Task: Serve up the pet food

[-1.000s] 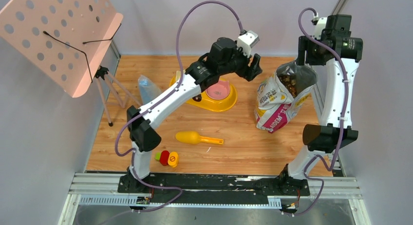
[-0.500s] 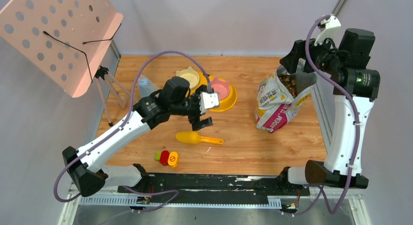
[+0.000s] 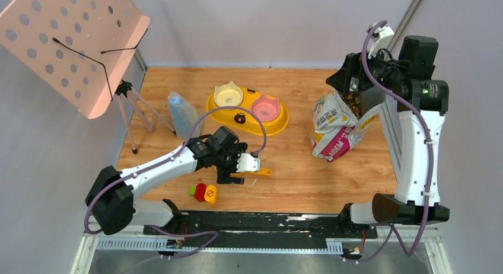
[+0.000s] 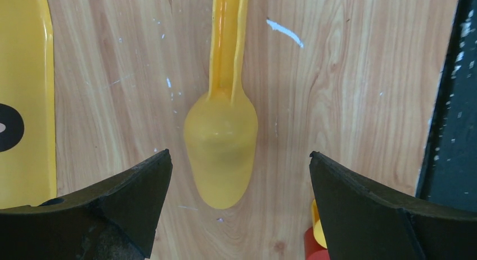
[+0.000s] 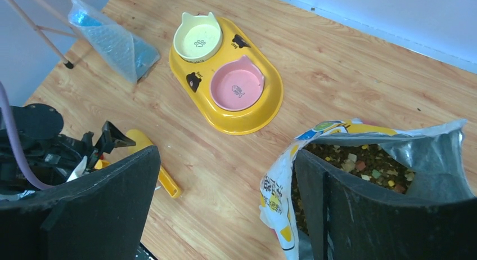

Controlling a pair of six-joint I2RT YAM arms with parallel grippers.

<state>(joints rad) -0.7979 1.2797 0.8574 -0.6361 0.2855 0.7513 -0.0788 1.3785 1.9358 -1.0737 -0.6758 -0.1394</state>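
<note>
The pet food [image 3: 351, 102] is dark kibble inside an open white printed bag [image 3: 333, 131] at the right; it also shows in the right wrist view [image 5: 360, 164]. My right gripper [image 3: 354, 87] hangs open over the bag's mouth [image 5: 226, 153], one finger at the bag's rim, holding nothing. A yellow scoop [image 4: 220, 144] lies empty on the table, its handle [image 3: 261, 172] pointing right. My left gripper [image 3: 232, 170] is low over the scoop's bowl, open, with a finger on either side [image 4: 239, 154]. A yellow feeder [image 3: 279, 127] holds a cream bowl [image 3: 228, 96] and a pink bowl [image 3: 265, 109], both empty.
A crumpled blue plastic bag [image 3: 181, 111] lies left of the feeder. A pink perforated music stand [image 3: 71, 42] on a tripod [image 3: 133, 108] stands at the far left. A small red, yellow and green toy [image 3: 204, 193] sits near the front edge, close to my left gripper.
My left arm swung from near the bag, past the feeder, down onto the scoop. My right arm shifted a little, staying over the bag's mouth.
</note>
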